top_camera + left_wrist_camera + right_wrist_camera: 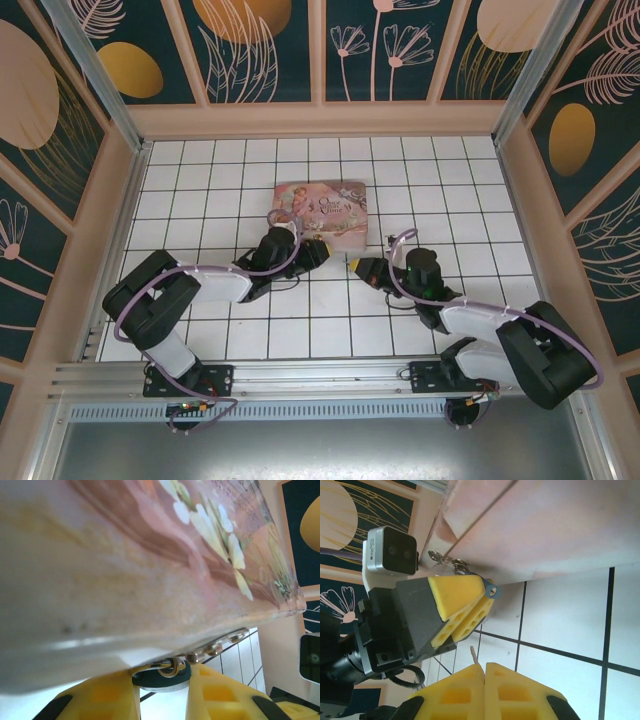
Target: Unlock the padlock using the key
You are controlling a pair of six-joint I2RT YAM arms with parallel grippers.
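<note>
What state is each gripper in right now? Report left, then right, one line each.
Left gripper: closed on the padlock.
Right gripper: closed, pinching the key.

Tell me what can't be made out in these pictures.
- Bluish-grey metal padlock: in the left wrist view, its body is mostly hidden inside the left pincer and under the pink illustrated tin box; keyhole unseen.
- Thin coppery key: in the right wrist view, only its tip pokes from the shut right pincer.
- Top view: padlock and key are too small, lost between the pincers.
</note>
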